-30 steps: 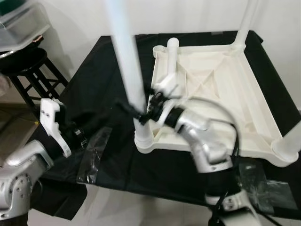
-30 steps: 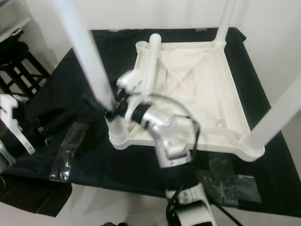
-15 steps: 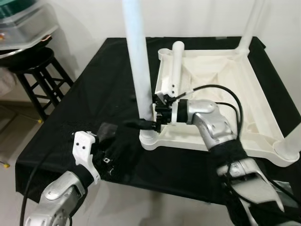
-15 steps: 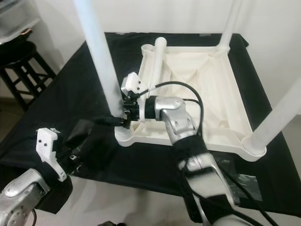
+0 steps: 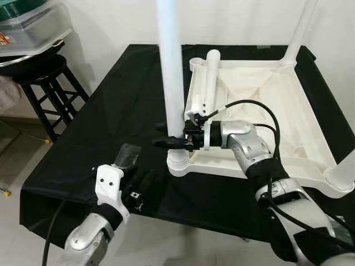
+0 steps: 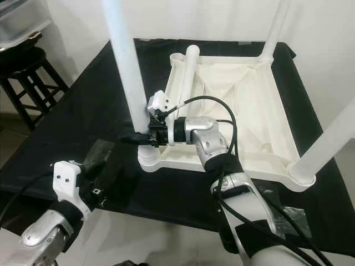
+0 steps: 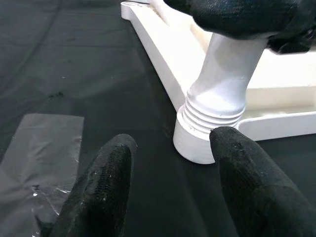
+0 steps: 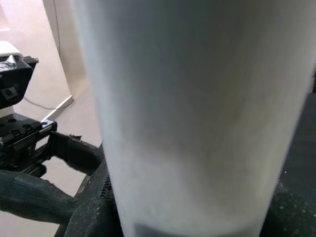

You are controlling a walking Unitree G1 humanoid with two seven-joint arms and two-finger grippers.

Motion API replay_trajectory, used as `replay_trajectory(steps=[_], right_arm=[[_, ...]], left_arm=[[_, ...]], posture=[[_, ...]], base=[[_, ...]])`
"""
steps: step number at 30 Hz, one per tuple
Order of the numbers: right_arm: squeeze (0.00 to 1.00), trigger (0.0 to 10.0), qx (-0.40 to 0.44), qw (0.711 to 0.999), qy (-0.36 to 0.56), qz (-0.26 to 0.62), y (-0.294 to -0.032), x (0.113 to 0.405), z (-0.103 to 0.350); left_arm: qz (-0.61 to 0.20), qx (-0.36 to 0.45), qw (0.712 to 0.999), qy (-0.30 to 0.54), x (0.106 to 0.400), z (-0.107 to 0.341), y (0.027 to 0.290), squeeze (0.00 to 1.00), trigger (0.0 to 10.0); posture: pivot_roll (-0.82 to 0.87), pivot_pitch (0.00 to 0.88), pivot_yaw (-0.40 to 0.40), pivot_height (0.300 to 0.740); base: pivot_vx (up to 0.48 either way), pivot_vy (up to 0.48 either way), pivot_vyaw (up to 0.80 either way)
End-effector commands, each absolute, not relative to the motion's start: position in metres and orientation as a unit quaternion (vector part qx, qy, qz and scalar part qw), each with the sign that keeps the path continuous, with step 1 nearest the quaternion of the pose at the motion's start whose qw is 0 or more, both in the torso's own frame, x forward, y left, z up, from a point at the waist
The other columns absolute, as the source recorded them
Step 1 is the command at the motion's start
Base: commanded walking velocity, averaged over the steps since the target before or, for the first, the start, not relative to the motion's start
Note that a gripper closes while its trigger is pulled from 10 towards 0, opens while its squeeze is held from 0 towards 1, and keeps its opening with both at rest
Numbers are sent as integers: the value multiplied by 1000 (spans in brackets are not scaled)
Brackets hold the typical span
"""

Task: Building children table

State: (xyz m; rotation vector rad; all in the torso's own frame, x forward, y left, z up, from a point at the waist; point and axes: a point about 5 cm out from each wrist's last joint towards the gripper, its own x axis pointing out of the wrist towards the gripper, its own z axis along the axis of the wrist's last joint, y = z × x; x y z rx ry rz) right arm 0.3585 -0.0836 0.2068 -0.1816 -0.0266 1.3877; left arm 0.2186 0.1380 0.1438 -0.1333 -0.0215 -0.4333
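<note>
Right gripper (image 5: 176,140): clamped on the near white leg (image 5: 171,72), low down, just above the threaded collar; same grip as half a second ago.
Left gripper (image 5: 141,188): spread, empty, now lowered over the black cloth (image 5: 105,111) beside the plastic wrap (image 5: 126,153), closer to the leg's base than a moment earlier.
Left eye view: upturned tabletop (image 5: 260,111) lying on the cloth, near leg upright in its corner socket (image 5: 178,164), a loose leg (image 5: 209,77) lying across the underside, two more legs standing at the far and right corners.
Right eye view: same scene, stool (image 6: 22,77) off to the left.
Left wrist view: both fingertips (image 7: 106,182) apart, flanking the socket (image 7: 207,133) without touching.
Right wrist view: leg (image 8: 192,113) right up against the lens, gripped.
Meaning: likely seating or twisting this leg home, with the left gripper arriving to steady the corner.
</note>
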Motion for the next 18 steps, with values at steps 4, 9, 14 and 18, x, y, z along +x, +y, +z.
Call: replay_trajectory(steps=[4, 9, 14, 18], right_arm=[[0, 0, -69, 778, 6, 624, -102, 342, 183], [0, 0, -66, 867, 39, 493, -94, 321, 157], [0, 0, -54, 956, 66, 280, -65, 293, 135], [0, 0, -61, 961, 54, 263, -72, 302, 138]], left_arm=[[-207, -64, 976, -9, 216, 139, 136, 0, 10000], [-199, -34, 979, -4, 220, 133, 136, 0, 10000], [-201, -32, 979, 0, 224, 131, 137, 0, 10000], [-201, -31, 979, 2, 225, 131, 135, 0, 10000]], posture=[[-8, 144, 57, 740], [-29, 139, 62, 740], [-43, 138, 76, 740], [-20, 133, 62, 740]], base=[[0, 0, 0], [0, 0, 0], [0, 0, 0], [0, 0, 0]])
